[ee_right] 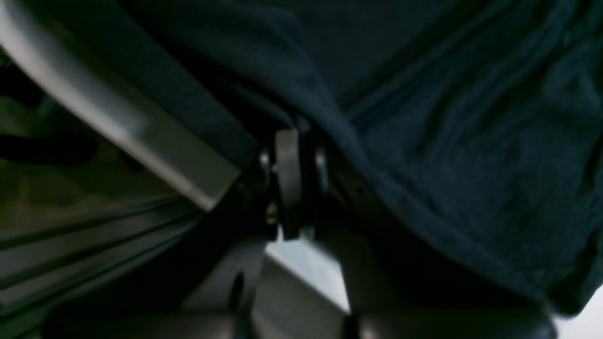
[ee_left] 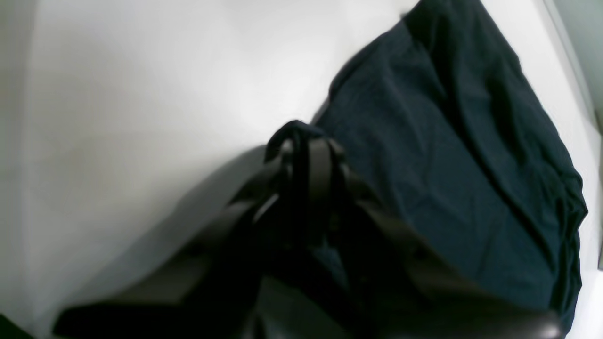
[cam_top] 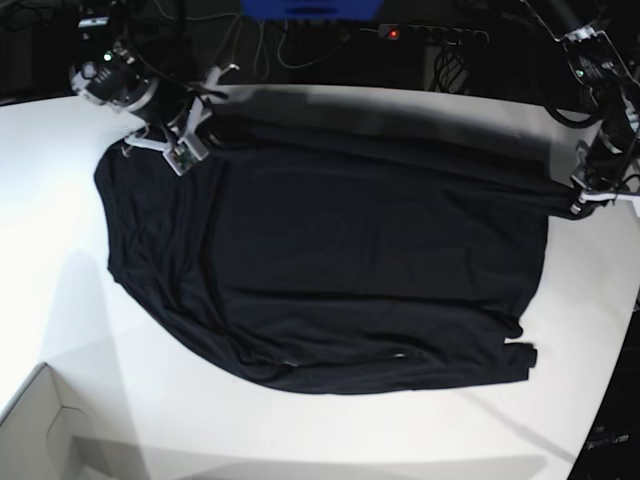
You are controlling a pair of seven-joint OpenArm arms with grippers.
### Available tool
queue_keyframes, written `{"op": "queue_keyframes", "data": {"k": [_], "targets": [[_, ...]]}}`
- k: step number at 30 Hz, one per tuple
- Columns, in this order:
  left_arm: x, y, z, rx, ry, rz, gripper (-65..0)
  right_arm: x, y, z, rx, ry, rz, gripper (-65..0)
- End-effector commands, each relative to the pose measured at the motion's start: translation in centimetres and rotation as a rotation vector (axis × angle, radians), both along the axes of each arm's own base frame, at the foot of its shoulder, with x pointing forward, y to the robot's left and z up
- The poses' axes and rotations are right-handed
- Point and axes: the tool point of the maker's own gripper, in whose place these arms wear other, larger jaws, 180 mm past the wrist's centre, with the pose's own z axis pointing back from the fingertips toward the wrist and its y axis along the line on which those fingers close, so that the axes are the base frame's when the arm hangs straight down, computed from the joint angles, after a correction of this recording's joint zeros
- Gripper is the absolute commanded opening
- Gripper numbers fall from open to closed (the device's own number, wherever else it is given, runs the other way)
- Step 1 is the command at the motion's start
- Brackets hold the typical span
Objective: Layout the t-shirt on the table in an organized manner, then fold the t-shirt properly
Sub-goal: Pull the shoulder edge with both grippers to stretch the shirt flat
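Note:
The black long-sleeved t-shirt (cam_top: 330, 270) lies spread on the white table (cam_top: 330, 430), with its lower sleeve folded along the near edge. At the far left corner of the fabric my right gripper (cam_top: 180, 152) is shut on it. In the right wrist view its closed fingers (ee_right: 288, 160) pinch the t-shirt (ee_right: 447, 155) beside the table's rim (ee_right: 118, 122). My left gripper (cam_top: 578, 205) holds the shirt's far right corner. The left wrist view shows the left gripper (ee_left: 304, 146) shut on a bunch of cloth, and the t-shirt (ee_left: 447, 165) stretches away over the table (ee_left: 141, 117).
A white box corner (cam_top: 40, 430) sits at the table's near left. Cables, a blue object (cam_top: 310, 8) and a red light (cam_top: 393, 33) lie behind the far edge. The table's curved edge (cam_top: 615, 370) runs down the right side.

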Motion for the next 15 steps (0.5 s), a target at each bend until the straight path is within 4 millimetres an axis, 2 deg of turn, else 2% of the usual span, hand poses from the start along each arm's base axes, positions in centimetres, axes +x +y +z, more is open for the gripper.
{"op": "queue_keyframes", "data": {"k": [1, 8, 15], "targets": [[0.4, 1.0, 1.6, 0.041, -0.043, 0.005, -64.9, -0.5, 0.0, 0.3, 0.001, -0.002, 0.002, -65.0], [-1.5, 0.9, 0.5, 0.046, 0.004, 0.001, -64.9, -4.2, 3.6, -1.0, 0.050, 0.086, 0.099, -65.0], [-2.9, 0.8, 0.0, 0.057, 0.035, -0.006, -64.9, -4.2, 3.5, -1.0, 0.050, 0.088, 0.096, -65.0]]}}
